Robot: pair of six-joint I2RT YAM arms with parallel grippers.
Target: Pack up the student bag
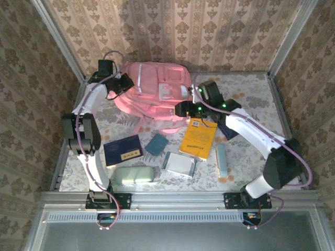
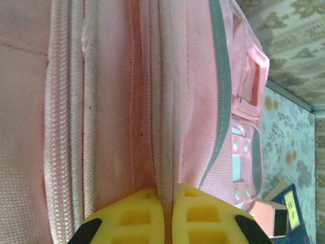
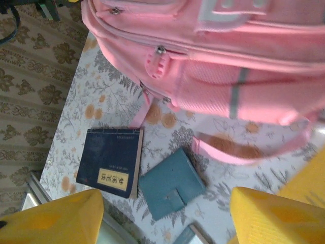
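Bag: the student bag (image 1: 154,89) lies at the far middle of the table (image 1: 261,99), front pockets up, close to the back wall (image 1: 209,31). A pink strap (image 3: 238,152) trails from it toward the near side.
Left claw: the left gripper (image 2: 165,206) is clenched on a raised seam of the bag beside a zip, at the bag's far left side. Its yellow pads (image 2: 137,216) meet with only the fabric between them.
Right claw: the right gripper (image 3: 162,223) is released, with its yellow fingers (image 3: 56,218) wide apart and nothing between them. It hangs at the bag's near right edge.
Things around: a navy book (image 1: 123,150) and a teal wallet (image 1: 157,144) lie just beside each other, near the strap. An orange book (image 1: 199,138) lies to their right.
Near row: a pale green case (image 1: 133,174), a silver case (image 1: 179,163) and a pale long box (image 1: 221,159) lie there.
In the way: the right arm crosses above a dark blue thing (image 1: 229,130) and hides part of it.
Edges and room: bare cloth shows at the far right of the table and along its left side. A metal rail (image 1: 183,198) closes the near edge.
Surface: a pale cloth with a flower print.
Room: patterned wallpaper on three sides, with a metal post (image 1: 58,36) at the corner.
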